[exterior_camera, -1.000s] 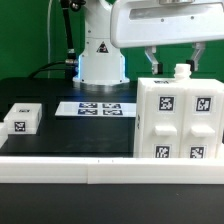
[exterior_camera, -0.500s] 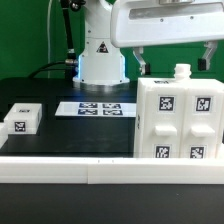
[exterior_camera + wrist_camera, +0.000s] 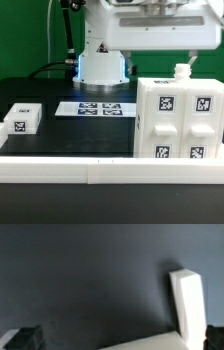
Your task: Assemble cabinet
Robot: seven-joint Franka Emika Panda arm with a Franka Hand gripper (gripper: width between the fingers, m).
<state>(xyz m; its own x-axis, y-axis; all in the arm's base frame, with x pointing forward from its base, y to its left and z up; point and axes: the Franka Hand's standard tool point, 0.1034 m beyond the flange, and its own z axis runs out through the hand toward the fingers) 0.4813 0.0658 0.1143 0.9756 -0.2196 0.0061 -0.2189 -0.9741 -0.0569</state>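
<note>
While the fingers (image 3: 22, 338) stand spread wide and pinch nothing, showing only as two dark tips at opposite edges of the wrist view, we see a narrow white slab (image 3: 185, 300) between them, much nearer one tip than the other. We take it for part of the cabinet but cannot tell which part.

In the exterior view they hang in the upper right of the frame, just behind the cabinet body (image 3: 178, 120) and apart from it. This large white tagged box stands upright on the black worktop (image 3: 60, 135) in the right half of the frame. A small white peg (image 3: 181, 71) rises from its top, its long axis vertical, in front of the fingers. We judge the coming move turns on that: mostly bare worktop lies straight below, with the box off to one side.

Farther out lie the marker board (image 3: 100, 107) at centre and the small tagged block (image 3: 22, 118) at the left edge, well apart from the box. The robot base (image 3: 100, 60) stands behind and the white rail (image 3: 100, 173) runs along the front.
</note>
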